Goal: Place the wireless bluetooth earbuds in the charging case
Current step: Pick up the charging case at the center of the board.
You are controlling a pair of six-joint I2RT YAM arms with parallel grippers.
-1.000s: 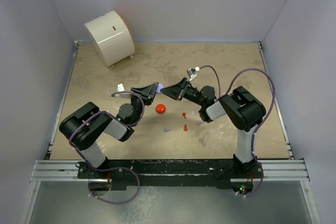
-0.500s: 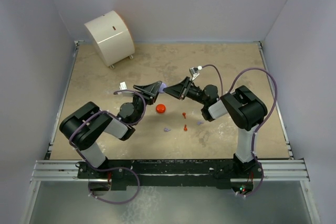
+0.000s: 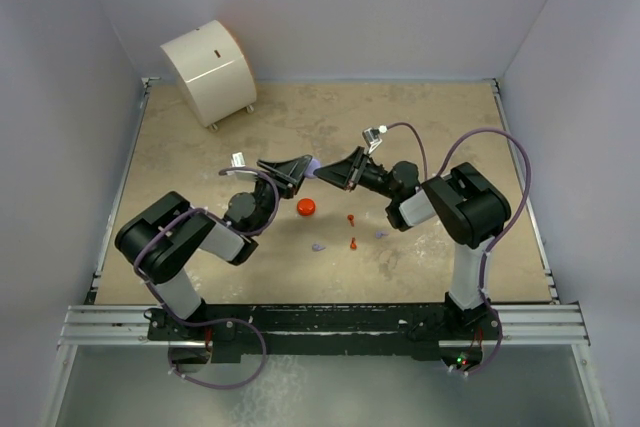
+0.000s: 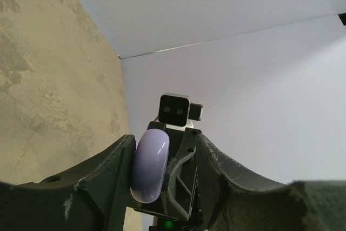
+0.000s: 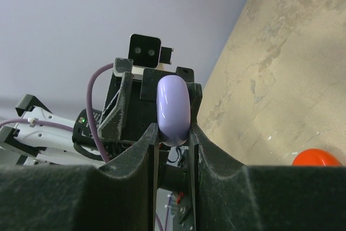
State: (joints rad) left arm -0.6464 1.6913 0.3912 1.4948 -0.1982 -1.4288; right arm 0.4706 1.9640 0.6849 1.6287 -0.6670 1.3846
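Lilac case (image 5: 173, 109) — smooth, rounded, hard-looking shell — sits pinched edge-on in my right gripper (image 5: 174, 131), pads on its two broad faces, held up off the table (image 3: 440, 127) near ctr frame in the top view. My left gripper (image 4: 162, 152) meets it nose to nose: jaws part open, wider than the case, one finger just beside its face, no clamp that I can see. No seam or lid gap shows from either wrist cam, so can't tell how the lid stands.

Buds lie loose on the table, lower ctr of the top view: red-orange earbuds (image 3: 350, 218) in the middle, lilac earbuds (image 3: 318, 246) either side of them. Red-orange case (image 3: 306, 207) sits just left of them.

Handling, my guess: buds v. light, tiny, glossy — prob. skitter or roll if nudged. Take each by the stem w/ fingertips only, gentle squeeze. Case is slick & curved; grip near the rim & it'll squirt out, so hold across the widest part.
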